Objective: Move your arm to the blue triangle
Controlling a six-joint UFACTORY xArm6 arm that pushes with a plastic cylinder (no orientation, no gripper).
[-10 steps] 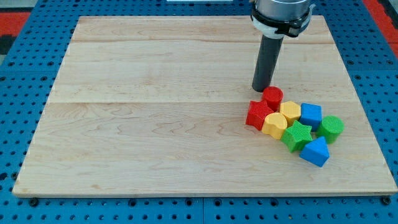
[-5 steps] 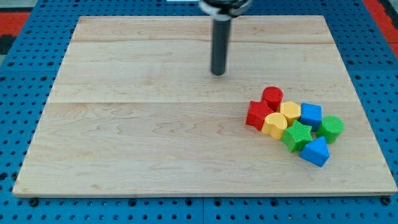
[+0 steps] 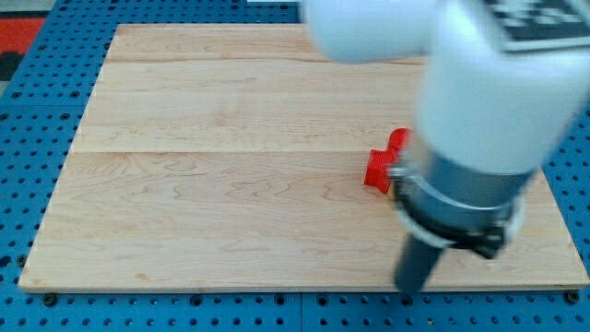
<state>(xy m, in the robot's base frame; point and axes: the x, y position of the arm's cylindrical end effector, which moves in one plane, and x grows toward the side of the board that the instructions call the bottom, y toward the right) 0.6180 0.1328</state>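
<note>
My arm fills the view's right side and hides most of the block cluster, including the blue triangle. Only parts of the red star block (image 3: pixel 377 170) and the red cylinder (image 3: pixel 398 140) show at the arm's left edge. My tip (image 3: pixel 408 290) is down at the board's bottom edge, below and right of the red star block. The picture is blurred by motion.
The wooden board (image 3: pixel 221 157) lies on a blue pegboard table (image 3: pixel 28 138). The arm's grey wrist and white body (image 3: pixel 479 101) cover the board's right part from top to bottom.
The rod was beside the red cylinder, went up and left to the board's upper middle, then swung to the bottom right; the arm now covers the cluster.
</note>
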